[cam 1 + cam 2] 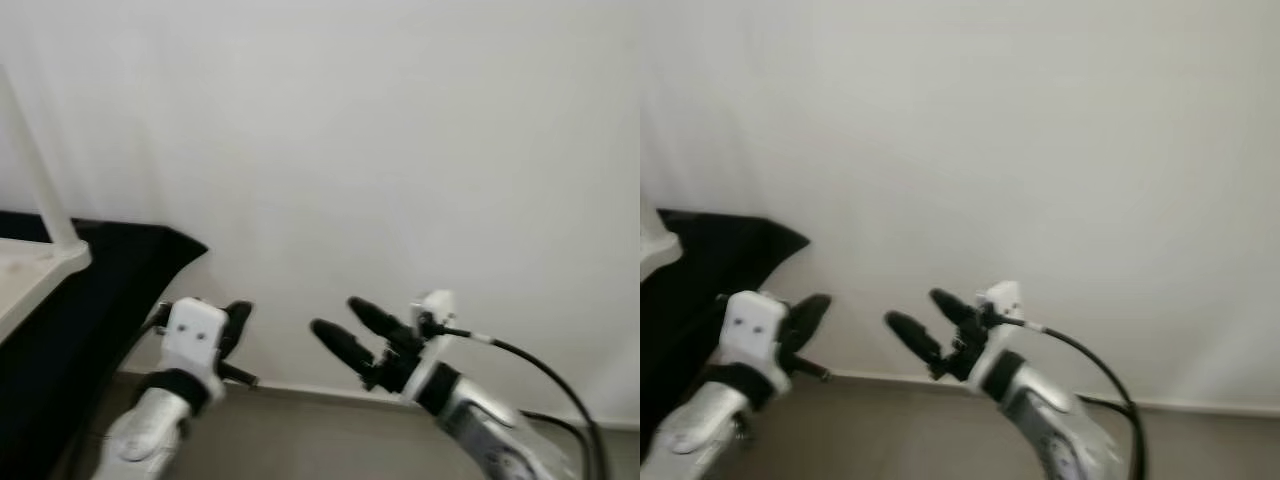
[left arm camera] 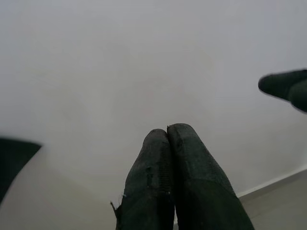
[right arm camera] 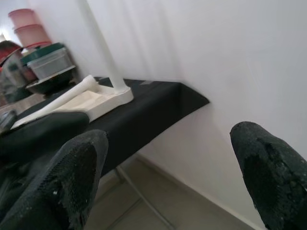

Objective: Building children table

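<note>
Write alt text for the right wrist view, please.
Two black fingers of the open right gripper frame a black-covered table against a white wall. On it lies an upturned white children's table, one leg standing up.

The right pincer (image 3: 168,177) gapes wide before a plain white wall (image 3: 230,57); a white upturned children's table (image 3: 96,98) lies on the black-draped counter (image 3: 153,103).

The wall (image 1: 400,150) fills the top. A table (image 1: 90,290) sits at left, and an upturned white children's table lies on it.
</note>
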Controlling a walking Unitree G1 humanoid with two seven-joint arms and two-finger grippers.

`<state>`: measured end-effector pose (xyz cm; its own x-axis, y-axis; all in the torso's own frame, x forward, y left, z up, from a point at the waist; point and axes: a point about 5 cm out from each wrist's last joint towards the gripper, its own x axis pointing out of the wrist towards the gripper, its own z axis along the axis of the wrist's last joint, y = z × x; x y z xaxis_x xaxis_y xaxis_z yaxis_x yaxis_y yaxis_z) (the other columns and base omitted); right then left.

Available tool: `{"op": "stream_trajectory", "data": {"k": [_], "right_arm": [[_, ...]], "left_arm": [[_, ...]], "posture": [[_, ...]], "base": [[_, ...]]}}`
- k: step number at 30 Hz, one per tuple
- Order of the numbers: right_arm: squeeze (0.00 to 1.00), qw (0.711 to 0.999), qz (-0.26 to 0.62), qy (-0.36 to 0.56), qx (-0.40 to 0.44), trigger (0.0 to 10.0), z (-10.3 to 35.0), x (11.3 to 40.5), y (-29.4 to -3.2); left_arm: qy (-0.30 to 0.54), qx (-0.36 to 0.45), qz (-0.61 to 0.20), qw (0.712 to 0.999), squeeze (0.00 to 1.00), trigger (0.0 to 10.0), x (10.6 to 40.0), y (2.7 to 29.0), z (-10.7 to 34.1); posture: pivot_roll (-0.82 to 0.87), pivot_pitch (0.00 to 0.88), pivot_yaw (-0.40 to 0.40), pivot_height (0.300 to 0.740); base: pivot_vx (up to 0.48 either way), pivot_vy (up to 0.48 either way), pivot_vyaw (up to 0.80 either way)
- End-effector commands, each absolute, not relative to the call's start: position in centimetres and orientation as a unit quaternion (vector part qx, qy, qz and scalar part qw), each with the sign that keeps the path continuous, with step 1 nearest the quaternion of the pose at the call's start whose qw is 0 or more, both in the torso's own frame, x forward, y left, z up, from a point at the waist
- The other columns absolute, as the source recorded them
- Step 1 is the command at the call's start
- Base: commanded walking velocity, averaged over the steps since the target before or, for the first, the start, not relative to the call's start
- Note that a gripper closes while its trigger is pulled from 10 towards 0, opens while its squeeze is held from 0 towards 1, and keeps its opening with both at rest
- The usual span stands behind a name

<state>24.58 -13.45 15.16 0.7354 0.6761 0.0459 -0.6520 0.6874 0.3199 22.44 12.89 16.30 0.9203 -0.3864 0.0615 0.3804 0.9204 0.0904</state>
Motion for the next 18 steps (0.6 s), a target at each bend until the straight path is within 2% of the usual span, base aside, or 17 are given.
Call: {"op": "stream_trajectory", "data": {"k": [1, 18], "right_arm": [[0.0, 0.911, 0.379, 0.024, 0.16, 10.0, 15.7, 24.59, -12.59], [0.0, 0.907, 0.39, 0.019, 0.159, 10.0, 15.85, 24.61, -12.44]], "left_arm": [[-0.035, 0.048, -0.181, 0.982, 0.0, 10.0, 22.58, 13.66, 16.21], [-0.037, 0.048, -0.182, 0.981, 0.0, 10.0, 22.68, 13.75, 16.33]], "posture": [[0.01, 0.026, -0.072, 0.74], [0.02, 0.03, -0.072, 0.74]], "base": [[0.266, 0.0, 0.78], [0.263, 0.0, 0.78]]}}
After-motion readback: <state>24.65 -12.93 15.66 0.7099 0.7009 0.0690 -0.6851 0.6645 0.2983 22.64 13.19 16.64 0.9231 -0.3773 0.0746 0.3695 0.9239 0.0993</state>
